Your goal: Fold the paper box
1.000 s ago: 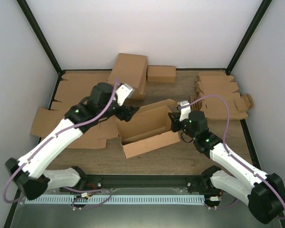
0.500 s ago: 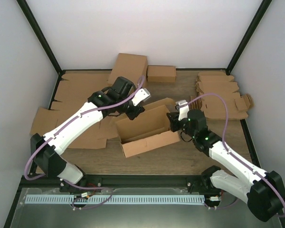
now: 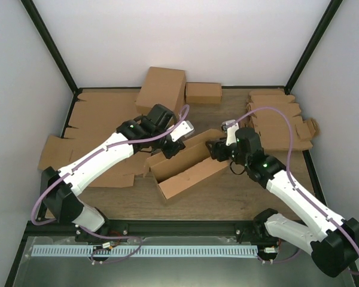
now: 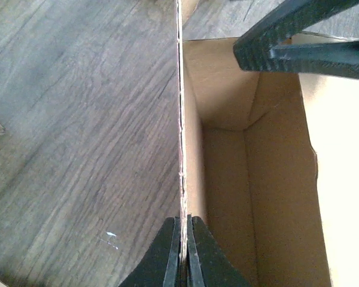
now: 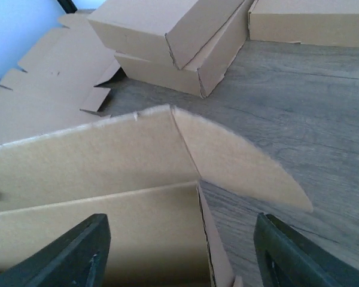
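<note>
While the paper box lies slantwise on the wooden table between the two arms, open side up, the right claw is at one end of it and the left claw is near the middle of one long side. The left claw is shut tight on one long wall of the box near the middle of its length. In the left wrist view the thin cardboard edge runs straight up from between the pinched tips of that claw, with the box's inside to the claw's right and bare wood to its left. Ahead of it and to the right, a black finger of the other claw shows over the box's end.

The right claw is at the box's right end with its jaws spread wide and nothing gripped. In the right wrist view the corner of the box stands in the gap of the claw, and a rounded flap juts out ahead toward its right finger.

Beyond the right claw sit two stacked closed boxes and a small box. Flat cardboard blanks lie behind the left claw, and more flat pieces lie on the outer side of the right claw.
</note>
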`<action>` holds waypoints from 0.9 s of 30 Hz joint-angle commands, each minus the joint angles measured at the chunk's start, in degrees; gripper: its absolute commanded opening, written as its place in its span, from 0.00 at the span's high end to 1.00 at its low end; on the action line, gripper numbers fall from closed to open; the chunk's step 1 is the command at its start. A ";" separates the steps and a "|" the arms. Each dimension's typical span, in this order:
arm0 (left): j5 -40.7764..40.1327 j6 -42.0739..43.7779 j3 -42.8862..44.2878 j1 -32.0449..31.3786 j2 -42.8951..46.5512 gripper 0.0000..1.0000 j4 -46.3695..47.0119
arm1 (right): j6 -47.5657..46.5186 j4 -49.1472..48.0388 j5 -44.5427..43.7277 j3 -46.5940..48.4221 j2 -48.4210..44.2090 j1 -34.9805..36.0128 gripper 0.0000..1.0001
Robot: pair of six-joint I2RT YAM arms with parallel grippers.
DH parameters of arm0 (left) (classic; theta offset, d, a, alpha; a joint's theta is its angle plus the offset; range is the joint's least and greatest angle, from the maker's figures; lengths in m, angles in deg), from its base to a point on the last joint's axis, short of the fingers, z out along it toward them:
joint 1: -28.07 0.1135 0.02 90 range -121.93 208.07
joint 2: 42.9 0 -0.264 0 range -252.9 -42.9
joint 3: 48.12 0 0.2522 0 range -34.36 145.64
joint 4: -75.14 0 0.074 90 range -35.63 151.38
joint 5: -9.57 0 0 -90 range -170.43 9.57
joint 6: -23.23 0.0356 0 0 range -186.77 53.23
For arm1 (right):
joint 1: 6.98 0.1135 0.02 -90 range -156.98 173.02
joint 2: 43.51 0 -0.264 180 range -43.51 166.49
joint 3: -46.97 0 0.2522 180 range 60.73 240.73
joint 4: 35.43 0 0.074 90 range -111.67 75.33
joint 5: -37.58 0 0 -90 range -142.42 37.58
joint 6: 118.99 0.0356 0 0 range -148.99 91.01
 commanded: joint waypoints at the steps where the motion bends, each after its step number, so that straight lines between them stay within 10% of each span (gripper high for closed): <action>1: 0.10 -0.12 -1.15 -0.80 -0.43 0.96 -0.14 | 2.37 12.06 -0.40 6.42 -0.01 0.52 0.27; 19: 0.46 -2.86 -1.90 -0.79 0.80 0.96 0.99 | 24.42 38.98 6.06 12.02 -9.69 0.52 0.07; 27: 2.64 -4.12 -1.20 -0.82 0.65 0.96 1.76 | 31.63 22.59 28.38 -0.63 -15.75 0.52 0.15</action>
